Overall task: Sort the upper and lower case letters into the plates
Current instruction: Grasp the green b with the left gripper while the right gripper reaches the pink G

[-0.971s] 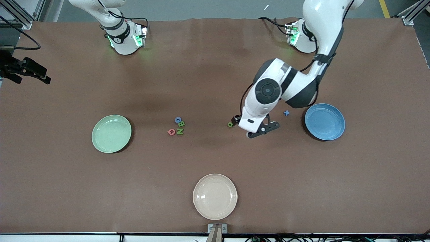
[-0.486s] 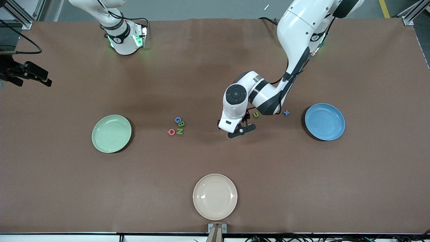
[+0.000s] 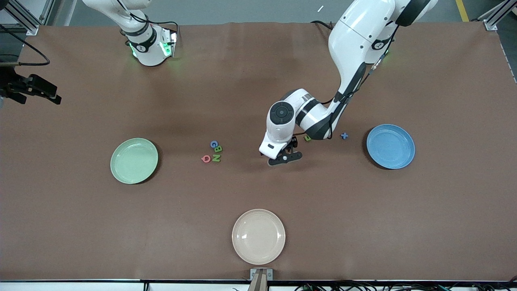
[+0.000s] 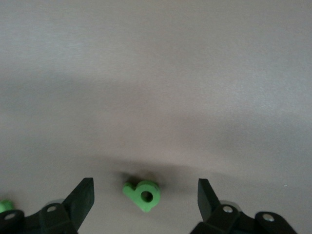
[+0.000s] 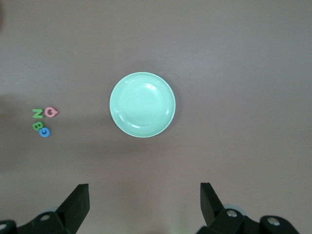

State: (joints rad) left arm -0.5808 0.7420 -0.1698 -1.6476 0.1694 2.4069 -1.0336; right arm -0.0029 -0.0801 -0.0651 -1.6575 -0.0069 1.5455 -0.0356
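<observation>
My left gripper [image 4: 145,189] is low over the table's middle, open, with one finger on each side of a small green letter [image 4: 143,195] and touching neither side. The left hand [image 3: 278,150] hides that letter in the front view. Blue, green and red letters [image 3: 214,152] lie in a cluster toward the mint green plate [image 3: 134,160]. Another green letter [image 3: 307,138] and a blue one [image 3: 344,136] lie toward the sky blue plate [image 3: 390,146]. My right gripper [image 5: 145,202] hangs open and empty high over the mint green plate [image 5: 142,104], at the left edge of the front view.
A cream-beige plate [image 3: 258,236] sits near the front edge of the table. My black right gripper hangs at the right arm's end of the table. The right arm's base [image 3: 149,44] is at the table's back edge.
The left arm has swung from near the sky blue plate toward the table's middle and come down over the small green letter. A green letter it hid now shows. The right arm waits.
</observation>
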